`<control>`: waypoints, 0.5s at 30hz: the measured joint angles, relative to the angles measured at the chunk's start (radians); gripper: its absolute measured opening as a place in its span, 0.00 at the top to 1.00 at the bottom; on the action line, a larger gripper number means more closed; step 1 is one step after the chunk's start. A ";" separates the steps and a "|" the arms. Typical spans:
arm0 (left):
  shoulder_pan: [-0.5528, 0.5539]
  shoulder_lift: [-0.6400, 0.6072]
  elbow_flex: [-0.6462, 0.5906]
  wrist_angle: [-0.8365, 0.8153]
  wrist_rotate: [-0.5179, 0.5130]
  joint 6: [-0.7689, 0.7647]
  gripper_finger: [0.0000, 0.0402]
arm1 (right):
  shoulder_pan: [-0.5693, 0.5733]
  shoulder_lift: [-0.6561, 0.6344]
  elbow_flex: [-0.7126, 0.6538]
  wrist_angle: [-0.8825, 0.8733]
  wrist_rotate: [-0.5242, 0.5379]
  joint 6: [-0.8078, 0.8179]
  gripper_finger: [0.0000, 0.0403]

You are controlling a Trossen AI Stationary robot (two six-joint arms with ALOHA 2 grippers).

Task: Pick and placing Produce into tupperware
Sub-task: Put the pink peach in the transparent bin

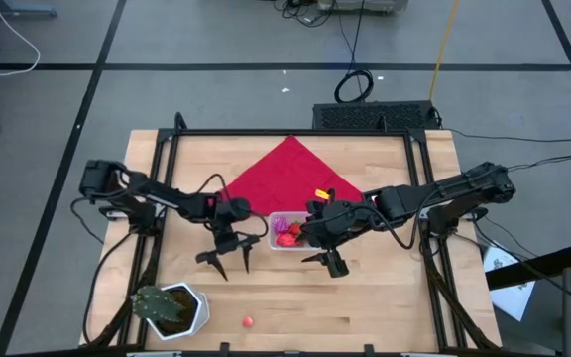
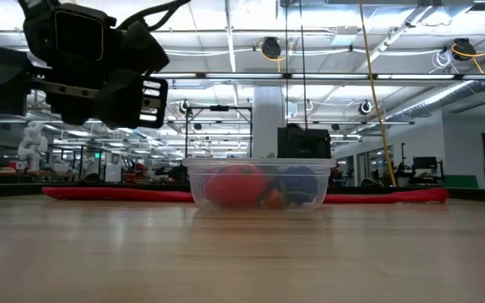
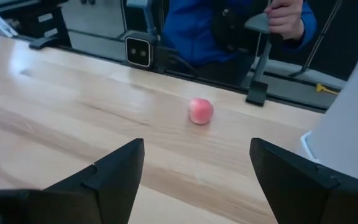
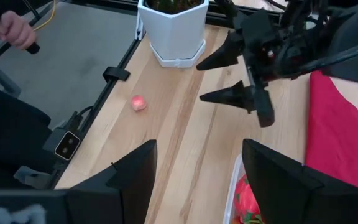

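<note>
The clear tupperware tub (image 1: 285,234) stands on the table at the middle of the near edge of the red cloth, with red and purple toy fruits inside (image 2: 236,185). One small red ball (image 1: 249,322) lies alone near the table's near edge, also seen in both wrist views (image 3: 200,111) (image 4: 138,103). My left gripper (image 1: 228,260) hovers open, left of the tub and nearer the table's near edge, fingers pointing toward the ball (image 3: 194,180). My right gripper (image 1: 325,260) is open, just near-right of the tub (image 4: 197,180). Neither touches anything.
A green plant in a white hexagonal pot (image 1: 171,307) stands at the near left corner, close to the ball. The red triangular cloth (image 1: 290,178) lies behind the tub. A person in blue (image 3: 229,25) sits beyond the near edge. Bare wood lies between tub and ball.
</note>
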 joint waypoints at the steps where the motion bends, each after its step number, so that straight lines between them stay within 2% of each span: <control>1: -0.004 0.017 0.000 0.024 0.007 0.004 0.26 | 0.000 0.000 0.000 0.000 0.000 0.000 0.43; 9: -0.065 0.125 0.002 0.178 0.026 0.000 0.26 | 0.000 0.000 0.000 0.000 0.000 0.000 0.43; 15: -0.067 0.185 0.002 0.216 0.033 0.045 0.26 | 0.000 0.000 0.000 0.012 0.000 0.001 0.43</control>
